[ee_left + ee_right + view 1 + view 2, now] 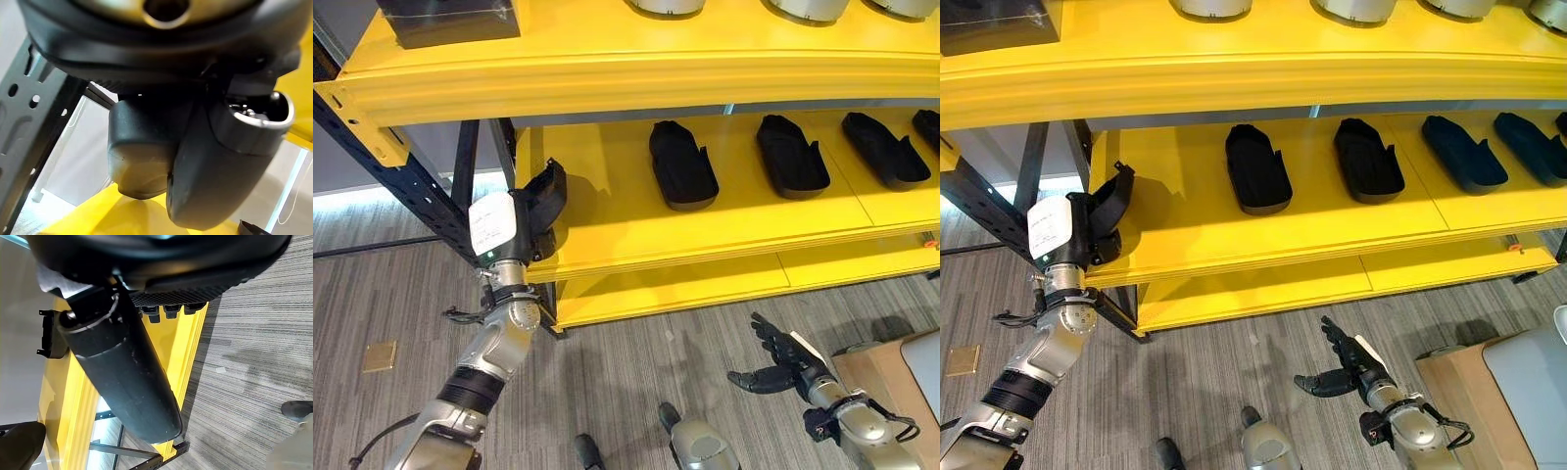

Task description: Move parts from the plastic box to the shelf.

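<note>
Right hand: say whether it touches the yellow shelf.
Apart. In the left eye view the right hand hangs open over the carpet, with floor between it and the yellow shelf.

Shelf boards (607, 220): smooth yellow painted metal with a slight sheen. Shelf uprights and braces (401, 186): dark matt metal, perforated. Parts (682, 164) on the middle board: black, matt, moulded plastic by the look. Floor (636, 362): grey striped carpet, rough texture. Left hand (536, 208): dark matt plastic; its back carries a white panel.
</note>
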{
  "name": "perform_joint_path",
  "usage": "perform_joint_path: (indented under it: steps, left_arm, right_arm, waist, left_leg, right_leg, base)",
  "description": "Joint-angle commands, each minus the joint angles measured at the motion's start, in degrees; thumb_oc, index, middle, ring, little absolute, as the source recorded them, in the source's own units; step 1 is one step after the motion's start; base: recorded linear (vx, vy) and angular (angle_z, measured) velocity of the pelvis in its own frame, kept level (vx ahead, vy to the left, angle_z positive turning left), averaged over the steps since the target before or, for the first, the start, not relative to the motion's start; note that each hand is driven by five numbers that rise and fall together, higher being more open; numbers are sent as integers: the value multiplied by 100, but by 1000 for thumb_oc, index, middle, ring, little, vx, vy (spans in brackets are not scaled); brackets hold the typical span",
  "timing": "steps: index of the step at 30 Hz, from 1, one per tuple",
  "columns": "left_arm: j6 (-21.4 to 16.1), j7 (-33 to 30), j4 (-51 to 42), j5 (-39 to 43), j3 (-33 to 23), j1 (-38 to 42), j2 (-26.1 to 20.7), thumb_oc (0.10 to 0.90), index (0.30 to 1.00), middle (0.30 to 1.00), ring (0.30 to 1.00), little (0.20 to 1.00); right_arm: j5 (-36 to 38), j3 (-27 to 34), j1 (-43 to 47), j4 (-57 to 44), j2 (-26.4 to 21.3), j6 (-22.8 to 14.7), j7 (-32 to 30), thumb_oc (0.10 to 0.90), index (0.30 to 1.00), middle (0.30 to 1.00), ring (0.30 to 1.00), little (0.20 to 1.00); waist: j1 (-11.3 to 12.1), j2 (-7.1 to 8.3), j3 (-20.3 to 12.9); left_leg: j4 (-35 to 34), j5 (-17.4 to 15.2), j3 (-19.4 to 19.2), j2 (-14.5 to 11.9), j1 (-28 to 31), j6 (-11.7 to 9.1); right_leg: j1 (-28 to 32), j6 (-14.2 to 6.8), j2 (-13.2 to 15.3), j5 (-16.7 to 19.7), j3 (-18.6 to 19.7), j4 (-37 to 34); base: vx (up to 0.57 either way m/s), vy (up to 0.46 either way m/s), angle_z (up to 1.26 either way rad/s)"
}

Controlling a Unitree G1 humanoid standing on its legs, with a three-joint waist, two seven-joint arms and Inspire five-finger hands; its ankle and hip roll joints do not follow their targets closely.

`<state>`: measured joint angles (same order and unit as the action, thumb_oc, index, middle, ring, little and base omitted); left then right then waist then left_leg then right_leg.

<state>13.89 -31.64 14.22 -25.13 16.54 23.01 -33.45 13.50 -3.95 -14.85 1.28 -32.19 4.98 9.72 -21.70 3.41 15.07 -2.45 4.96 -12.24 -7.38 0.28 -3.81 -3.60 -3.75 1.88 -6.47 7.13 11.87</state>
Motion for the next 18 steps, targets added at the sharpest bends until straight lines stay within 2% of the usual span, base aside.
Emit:
perform_joint_path:
  steps: [1, 3, 4, 5, 6, 8, 10, 11, 12, 14, 18]
  left_arm:
    - [-170, -260, -582, -279, -49, 793, -568, 400, 300, 300, 300, 300]
    - [-221, -202, -584, -218, -22, 887, -572, 400, 300, 300, 300, 300]
    - [-234, -197, -575, -188, -3, 922, -583, 400, 300, 300, 300, 300]
    - [-238, -224, -554, -112, 11, 948, -619, 400, 300, 300, 300, 300]
    - [-255, -254, -550, -32, -5, 926, -670, 400, 300, 300, 300, 300]
    - [-357, -327, -488, -26, -41, 836, -681, 400, 300, 300, 300, 300]
    - [-450, -336, -426, -113, -36, 800, -659, 400, 300, 300, 300, 300]
    - [-467, -337, -401, -106, -31, 806, -674, 400, 300, 300, 300, 300]
    - [-509, -367, -361, -80, -20, 801, -707, 400, 300, 300, 300, 300]
    - [-576, -435, -252, -116, -49, 768, -703, 400, 300, 300, 300, 300]
    - [-680, -445, 33, -50, -11, 1003, -691, 400, 300, 300, 300, 300]
  right_arm:
    - [-23, 102, 82, -374, -283, -497, -26, 900, 1000, 1000, 1000, 1000]
    - [21, 155, 14, -425, -318, -504, -69, 900, 1000, 1000, 1000, 1000]
    - [42, 171, -9, -426, -327, -522, -71, 900, 1000, 1000, 1000, 1000]
    - [66, 156, -10, -414, -349, -533, -57, 900, 1000, 1000, 1000, 1000]
    - [77, 105, 1, -378, -379, -568, -56, 900, 1000, 1000, 1000, 1000]
    - [74, 22, 13, -352, -402, -633, -66, 900, 1000, 1000, 1000, 1000]
    - [95, 5, -73, -396, -417, -729, -88, 900, 1000, 1000, 1000, 1000]
    - [101, -9, -89, -396, -421, -775, -102, 900, 1000, 1000, 1000, 1000]
    - [116, -46, -70, -377, -442, -830, -105, 900, 1000, 1000, 1000, 1000]
    - [103, -180, 83, -339, -471, -793, -139, 900, 1000, 1000, 1000, 1000]
    - [57, -240, 229, -319, -423, -693, -169, 900, 1000, 1000, 1000, 1000]
  waist:
    - [-64, -76, -582]
    - [-93, -79, -555]
    - [-106, -87, -539]
    - [-115, -103, -518]
    - [-85, -146, -518]
    - [13, -179, -499]
    - [104, -175, -453]
    - [157, -174, -431]
    - [219, -152, -412]
    - [337, -186, -440]
    - [281, -232, -451]
  left_leg:
    - [1807, -996, -663, -685, 283, -2]
    - [2542, -651, -725, -879, -38, -183]
    - [2700, -629, -688, -913, -170, -208]
    - [2615, -577, -669, -821, -315, -99]
    - [2228, -591, -628, -617, -345, -17]
    - [1395, -331, -503, -394, -479, -7]
    - [853, 202, -316, -442, -771, -146]
    - [734, 344, -186, -492, -885, -195]
    - [590, 309, 22, -499, -940, -212]
    - [473, 89, 165, -471, -899, -182]
    - [673, -228, -49, -391, -789, -119]
  right_leg:
    - [-515, -193, 247, -182, -406, 575]
    - [-291, -32, 161, -229, -497, 435]
    - [-215, 5, 125, -218, -530, 362]
    - [-208, 23, 81, -103, -529, 278]
    - [-185, -22, 42, -82, -437, 219]
    - [-22, -71, 8, -71, -312, 21]
    - [216, -65, 13, -66, -322, -197]
    - [265, -62, 13, -60, -312, -231]
    - [348, -87, 63, -137, -299, -222]
    - [321, -137, 122, -164, -276, -191]
    - [161, -231, 249, -241, -370, 25]
  base:
    - [-21, -318, 13]
    - [63, -259, 30]
    - [42, -198, 62]
    - [25, -87, 82]
    - [69, 8, 62]
    - [152, 82, 19]
    - [176, 62, -13]
    - [202, 67, -20]
    - [184, 63, -40]
    - [174, 62, -71]
    - [142, 68, -59]
